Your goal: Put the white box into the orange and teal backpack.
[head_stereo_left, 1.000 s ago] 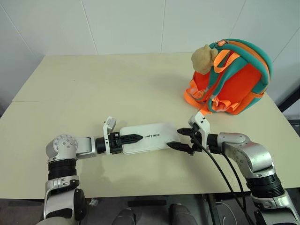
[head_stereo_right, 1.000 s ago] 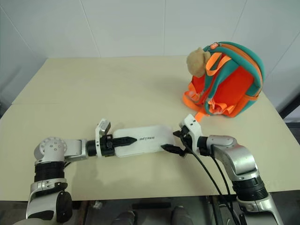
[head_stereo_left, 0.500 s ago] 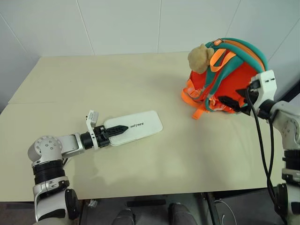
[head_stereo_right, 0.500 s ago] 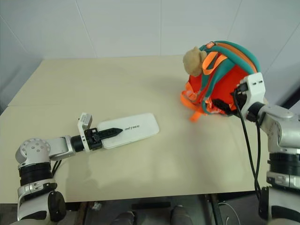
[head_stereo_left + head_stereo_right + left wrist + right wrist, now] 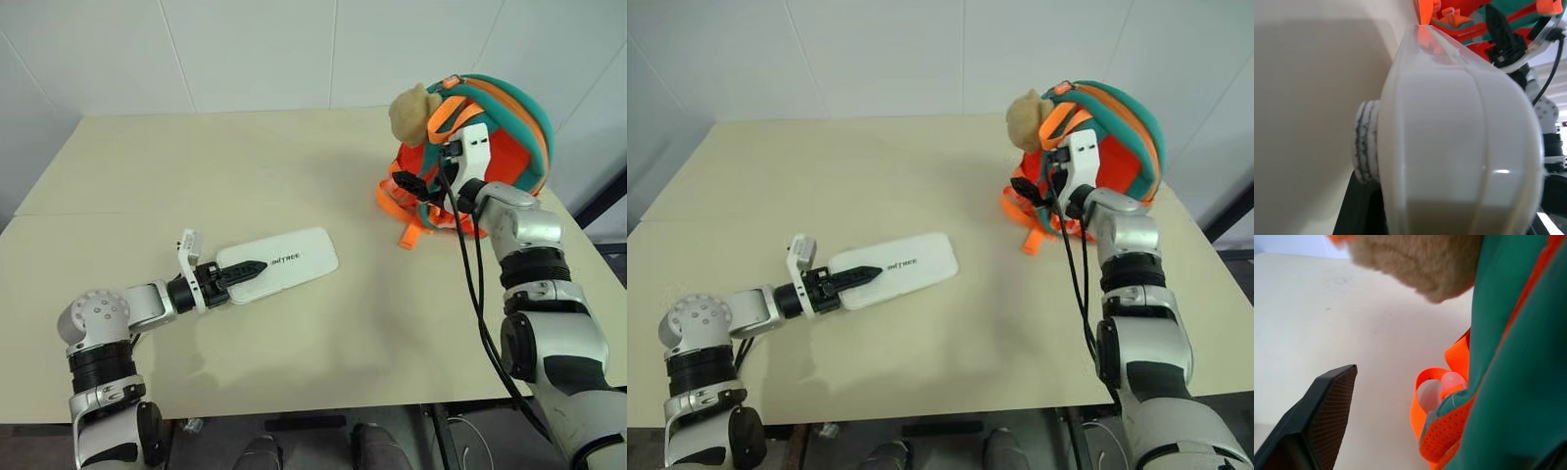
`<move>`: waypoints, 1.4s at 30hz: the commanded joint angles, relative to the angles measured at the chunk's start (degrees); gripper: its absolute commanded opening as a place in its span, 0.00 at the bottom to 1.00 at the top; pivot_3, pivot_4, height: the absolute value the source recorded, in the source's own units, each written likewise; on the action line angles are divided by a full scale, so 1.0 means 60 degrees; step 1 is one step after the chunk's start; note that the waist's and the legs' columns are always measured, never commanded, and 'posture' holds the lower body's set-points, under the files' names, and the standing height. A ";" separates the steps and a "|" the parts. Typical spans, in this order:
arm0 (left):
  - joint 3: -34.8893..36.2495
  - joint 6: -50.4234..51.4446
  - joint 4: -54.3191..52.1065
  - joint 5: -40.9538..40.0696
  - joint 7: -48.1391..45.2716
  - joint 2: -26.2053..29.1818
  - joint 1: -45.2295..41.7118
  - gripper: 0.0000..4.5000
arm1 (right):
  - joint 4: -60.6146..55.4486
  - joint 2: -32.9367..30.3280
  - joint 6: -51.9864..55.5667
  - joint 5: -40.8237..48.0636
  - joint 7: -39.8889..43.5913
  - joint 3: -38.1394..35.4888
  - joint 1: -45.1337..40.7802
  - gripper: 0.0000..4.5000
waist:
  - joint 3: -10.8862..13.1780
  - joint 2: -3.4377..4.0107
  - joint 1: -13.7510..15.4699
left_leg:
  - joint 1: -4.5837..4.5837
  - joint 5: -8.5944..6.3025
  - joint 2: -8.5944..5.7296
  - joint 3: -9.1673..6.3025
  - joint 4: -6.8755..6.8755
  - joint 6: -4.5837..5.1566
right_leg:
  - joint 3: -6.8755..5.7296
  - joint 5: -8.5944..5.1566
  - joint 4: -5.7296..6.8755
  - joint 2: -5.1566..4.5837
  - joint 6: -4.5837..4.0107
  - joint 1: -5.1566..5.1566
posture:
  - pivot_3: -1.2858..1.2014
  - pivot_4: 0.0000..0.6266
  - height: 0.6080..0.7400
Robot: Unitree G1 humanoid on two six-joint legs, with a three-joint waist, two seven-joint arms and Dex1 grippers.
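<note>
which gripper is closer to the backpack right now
Right. The right gripper is up against the straps of the orange and teal backpack. The left gripper is far across the table, its fingers closed on the white box.

One white box is counted on one beige table. One orange and teal backpack is seen, with one tan plush toy attached to it. Two grippers are counted: one left gripper and one right gripper.
</note>
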 commanded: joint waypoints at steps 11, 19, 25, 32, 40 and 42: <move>0.0565 -0.1972 -0.1593 0.0081 0.0117 0.0352 0.1136 0.27 | -0.2022 0.0878 0.0573 0.1912 0.4780 -0.0022 0.0084 0.01 | 0.0001 0.0001 -0.0392 | 0.0007 0.0011 0.0015 0.0000 0.0008 -0.0019 | 0.0005 0.0000 0.0037 0.0009 0.0000 -0.0003 | 0.52 0.24 1.00; 0.0272 -0.3690 -0.1439 0.0355 -0.0850 0.1154 0.1827 0.27 | -0.9572 -0.0544 0.6494 0.5034 0.5647 0.0856 0.2696 0.00 | 0.0003 0.0005 -0.0269 | -0.0014 -0.0005 0.0061 -0.0002 -0.0026 -0.0045 | 0.0001 -0.0008 0.0022 0.0039 -0.0017 -0.0041 | 0.52 0.24 1.00; 0.0174 -0.4077 -0.1748 0.0231 -0.1602 0.1526 0.2651 0.27 | -1.2360 -0.1785 0.8813 0.7180 0.5256 0.0311 0.4365 0.00 | 0.0003 0.0004 -0.0006 | -0.0016 -0.0021 0.0064 0.0002 -0.0029 -0.0021 | -0.0003 -0.0012 0.0002 0.0042 -0.0024 -0.0039 | 0.52 0.24 1.00; 0.0622 -0.5419 -0.3592 -0.0484 -0.2809 0.1822 0.2765 0.27 | -1.1431 -0.2766 0.8354 0.6527 0.5283 0.0459 0.4775 0.00 | 0.0010 -0.0011 0.0203 | -0.0021 -0.0057 0.0062 0.0016 -0.0006 0.0029 | -0.0004 -0.0011 -0.0029 0.0039 -0.0023 -0.0023 | 0.52 0.24 1.00; 0.0148 -0.6217 -0.4452 -0.0940 -0.3169 0.2462 0.1675 0.27 | -1.0951 -0.2953 0.7829 0.6071 0.5606 0.0858 0.4818 0.00 | 0.0014 -0.0017 0.0220 | -0.0028 -0.0053 0.0062 0.0023 0.0001 0.0017 | -0.0007 -0.0010 -0.0048 0.0038 -0.0022 -0.0016 | 0.52 0.24 1.00; -0.0118 -0.6269 -0.4447 -0.0975 -0.3236 0.2542 0.1458 0.27 | -1.0926 -0.2893 0.7751 0.6006 0.5583 0.0932 0.4822 0.00 | 0.0014 -0.0017 0.0192 | -0.0030 -0.0055 0.0062 0.0026 0.0002 0.0019 | -0.0006 -0.0009 -0.0055 0.0037 -0.0020 -0.0015 | 0.52 0.24 1.00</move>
